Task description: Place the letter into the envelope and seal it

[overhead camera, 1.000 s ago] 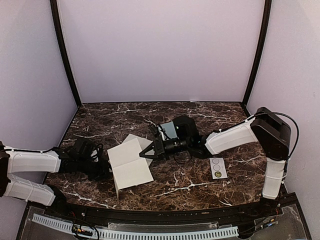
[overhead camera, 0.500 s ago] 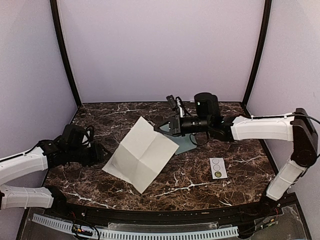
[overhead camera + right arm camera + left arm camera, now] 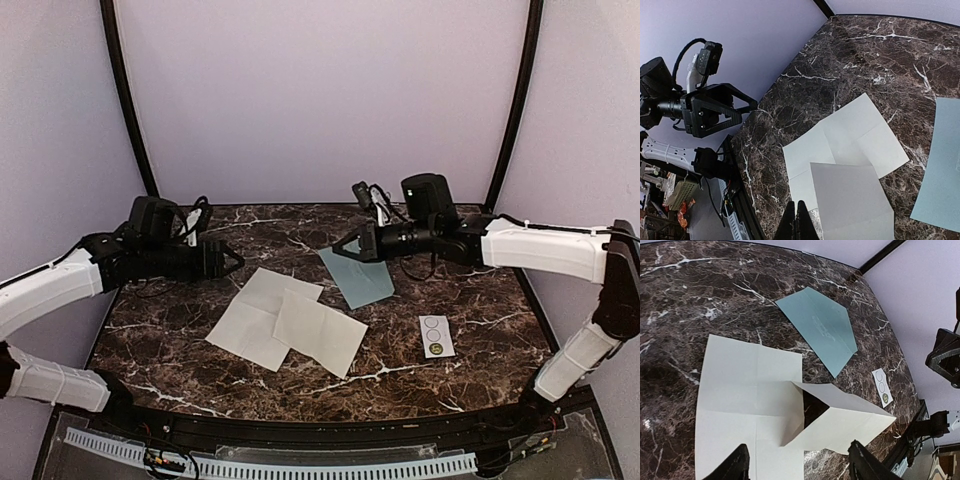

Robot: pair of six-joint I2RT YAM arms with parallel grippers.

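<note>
- A small white paper strip (image 3: 436, 336) printed with three circles lies near the front right of the dark brown marble-patterned table (image 3: 180, 300).
- The letter (image 3: 285, 320), a large off-white creased sheet of paper, lies at the near middle of the table. A second, separate sheet lies over its right edge, slightly raised. Nothing holds it.
- The envelope (image 3: 358, 276), a pale blue-green paper shape, lies flat just beyond and to the right of the letter, with bare table between them.
- The left gripper (image 3: 235, 262) hangs above the table, left of the letter, with its black fingers (image 3: 737, 465) well apart and empty.
- The right gripper (image 3: 337, 252) is raised by the envelope's far corner, with its fingers (image 3: 797, 220) pressed together and empty.
</note>
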